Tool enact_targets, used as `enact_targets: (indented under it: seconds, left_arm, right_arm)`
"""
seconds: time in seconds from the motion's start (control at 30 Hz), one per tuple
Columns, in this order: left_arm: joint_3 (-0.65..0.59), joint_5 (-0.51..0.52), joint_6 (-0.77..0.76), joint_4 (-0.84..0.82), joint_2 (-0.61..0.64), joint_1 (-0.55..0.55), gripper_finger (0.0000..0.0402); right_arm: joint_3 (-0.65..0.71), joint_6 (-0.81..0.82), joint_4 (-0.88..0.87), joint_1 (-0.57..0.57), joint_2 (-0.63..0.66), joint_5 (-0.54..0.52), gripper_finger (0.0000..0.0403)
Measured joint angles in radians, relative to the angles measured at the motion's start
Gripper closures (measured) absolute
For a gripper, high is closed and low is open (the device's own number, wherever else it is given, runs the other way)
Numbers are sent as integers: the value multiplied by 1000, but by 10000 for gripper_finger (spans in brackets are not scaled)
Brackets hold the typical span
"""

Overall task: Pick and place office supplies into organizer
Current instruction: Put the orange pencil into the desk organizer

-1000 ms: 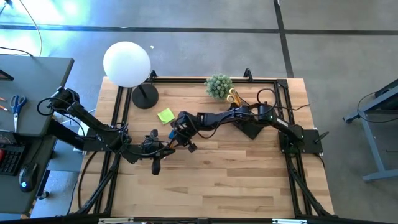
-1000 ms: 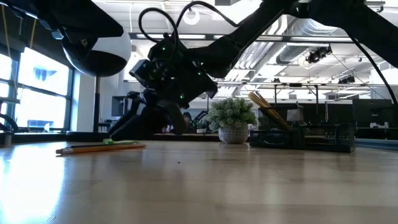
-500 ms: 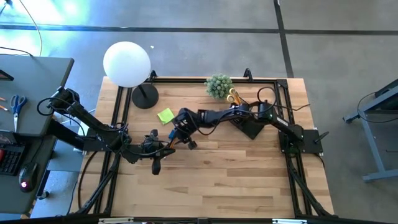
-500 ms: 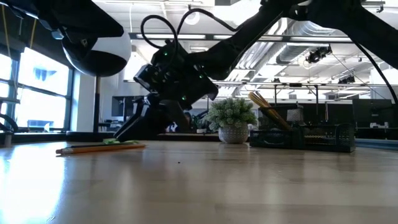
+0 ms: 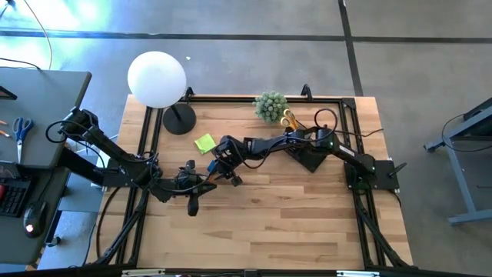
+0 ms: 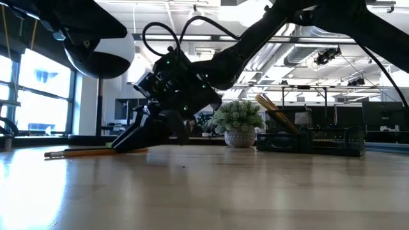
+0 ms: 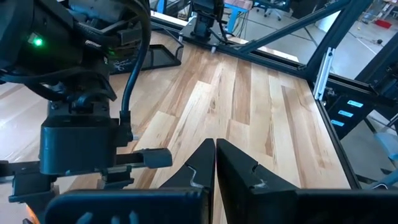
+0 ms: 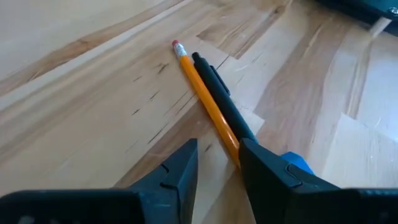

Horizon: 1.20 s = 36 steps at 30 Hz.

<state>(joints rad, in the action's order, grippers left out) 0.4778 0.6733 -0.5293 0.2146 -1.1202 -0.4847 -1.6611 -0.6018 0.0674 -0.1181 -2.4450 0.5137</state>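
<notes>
An orange pencil [image 8: 202, 93] and a black pen [image 8: 219, 93] lie side by side on the wooden table. My right gripper [image 8: 217, 171] is open and low over their ends away from the eraser, fingertips at the table [image 6: 128, 145]. A small blue block [image 8: 297, 163] shows behind one finger. The lime-green sticky-note pad [image 5: 204, 143] lies flat just beyond. The black organizer [image 5: 309, 156] stands at the far right with yellow-handled scissors [image 5: 288, 119] in it. My left gripper [image 7: 215, 163] is shut, above the table near the left [image 5: 192, 206], touching nothing. My right gripper comes slanting down from the table's right. One fingertip [image 8: 261, 168] stands over the pencil's and pen's end away from the eraser [image 8: 231, 142]; that finger hides the spot. Both lie flat on the table, and bare wood shows between the fingers.
A lamp with a white globe [image 5: 157, 78] and round black base [image 5: 178, 119] stands far left. A green potted plant [image 5: 270, 106] sits at the far edge by the organizer. The table's near half [image 5: 277, 223] is bare wood. A side desk [image 5: 38, 115] stands left.
My right gripper has sunk to the table at the pencil and pen and rolled slightly, with its fingers the same distance apart. The pencil has slid a little toward the table's left.
</notes>
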Motion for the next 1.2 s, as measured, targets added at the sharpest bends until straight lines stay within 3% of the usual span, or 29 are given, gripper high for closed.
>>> enact_targets:
  seconds: [0.27,0.53,0.67,0.8,0.9,1.2]
  left_arm:
    - [0,-19,-23,-75,0,0,396]
    - [0,-19,-162,-218,0,0,396]
    - [0,-9,-311,-404,0,1,396]
    - [0,-15,-556,-589,-9,1,396]
    - [0,-61,-617,-590,-19,1,396]
    - [0,-180,-604,-525,-119,1,391]
  right_arm:
    - [6,69,-129,1,46,7,290]
    - [8,80,-502,16,147,11,290]
    - [8,88,-658,32,173,15,290]
    - [8,89,-734,53,180,16,290]
    - [8,92,-739,64,181,15,290]
    - [9,128,-743,69,203,0,290]
